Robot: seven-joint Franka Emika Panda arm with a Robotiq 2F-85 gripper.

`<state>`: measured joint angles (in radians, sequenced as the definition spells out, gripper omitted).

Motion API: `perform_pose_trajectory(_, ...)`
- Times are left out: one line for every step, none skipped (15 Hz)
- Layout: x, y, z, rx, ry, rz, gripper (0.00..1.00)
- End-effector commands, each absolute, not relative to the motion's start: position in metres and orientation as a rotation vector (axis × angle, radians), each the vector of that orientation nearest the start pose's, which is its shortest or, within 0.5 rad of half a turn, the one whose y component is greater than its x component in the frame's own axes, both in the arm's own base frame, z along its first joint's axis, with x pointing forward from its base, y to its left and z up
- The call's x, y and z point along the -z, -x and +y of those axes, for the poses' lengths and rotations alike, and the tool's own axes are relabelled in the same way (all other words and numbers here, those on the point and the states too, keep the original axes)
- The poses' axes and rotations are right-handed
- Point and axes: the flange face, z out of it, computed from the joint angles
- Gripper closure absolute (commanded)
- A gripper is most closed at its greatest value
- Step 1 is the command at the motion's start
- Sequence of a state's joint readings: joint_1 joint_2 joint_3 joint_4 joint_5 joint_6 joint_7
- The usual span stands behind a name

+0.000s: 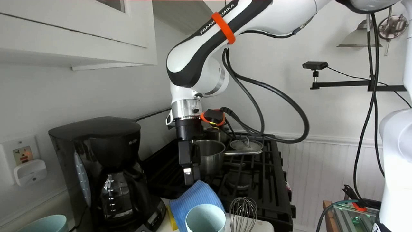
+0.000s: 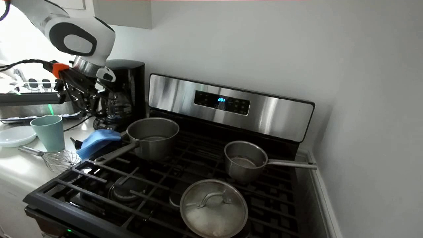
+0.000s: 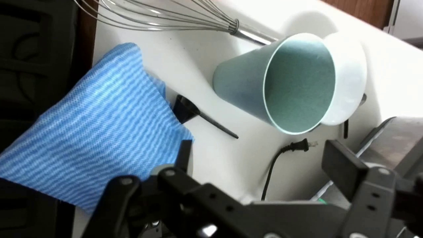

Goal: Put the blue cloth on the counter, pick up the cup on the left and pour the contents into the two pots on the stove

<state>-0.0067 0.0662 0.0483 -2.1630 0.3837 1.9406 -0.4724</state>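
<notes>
Stove (image 2: 148,198) beside the white counter (image 2: 16,170). On its grates, larger pot (image 2: 153,148), handle slanting toward the counter; smaller pot (image 2: 242,174) well apart, handle pointing the opposite way, toward the side wall. Blue cloth (image 3: 109,129) spread across counter edge and stove edge, near the larger pot; long axis slantwise, lower left to upper right in wrist view. Gripper (image 3: 257,152) above the counter, fingers spread wide, grasping nothing. Cup (image 3: 246,81) upright on counter near cloth, axis vertical, mouth up.
</notes>
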Motion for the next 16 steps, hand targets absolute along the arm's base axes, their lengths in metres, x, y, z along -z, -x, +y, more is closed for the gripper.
perform_pose_trajectory(-0.346,-0.491,0.054,-0.365,2.682,-0.681,0.0)
perform_pose_trajectory(-0.343,-0.489,0.054,-0.379,2.679,-0.736,0.0)
perform_pose_trajectory(-0.34,-0.488,0.055,-0.374,2.689,-0.779,0.0)
perform_pose_trajectory(-0.337,-0.487,0.055,-0.36,2.699,-0.818,0.0)
perform_pose_trajectory(-0.334,-0.486,0.057,-0.364,2.691,-0.845,0.0)
perform_pose_trajectory(-0.329,-0.485,0.059,-0.353,2.69,-0.851,0.0)
perform_pose_trajectory(-0.326,-0.483,0.062,-0.345,2.69,-0.843,0.0)
perform_pose_trajectory(-0.323,-0.482,0.064,-0.337,2.693,-0.836,0.0)
perform_pose_trajectory(-0.321,-0.482,0.066,-0.327,2.702,-0.824,0.0)
perform_pose_trajectory(-0.318,-0.482,0.069,-0.313,2.71,-0.805,0.0)
perform_pose_trajectory(-0.315,-0.481,0.07,-0.309,2.72,-0.808,0.0)
perform_pose_trajectory(-0.312,-0.48,0.072,-0.3,2.731,-0.809,0.0)
perform_pose_trajectory(-0.31,-0.48,0.073,-0.291,2.743,-0.814,0.0)
perform_pose_trajectory(-0.307,-0.479,0.075,-0.282,2.749,-0.817,0.1)
perform_pose_trajectory(-0.305,-0.478,0.076,-0.281,2.75,-0.816,0.26)
perform_pose_trajectory(-0.304,-0.478,0.077,-0.274,2.755,-0.815,0.32)
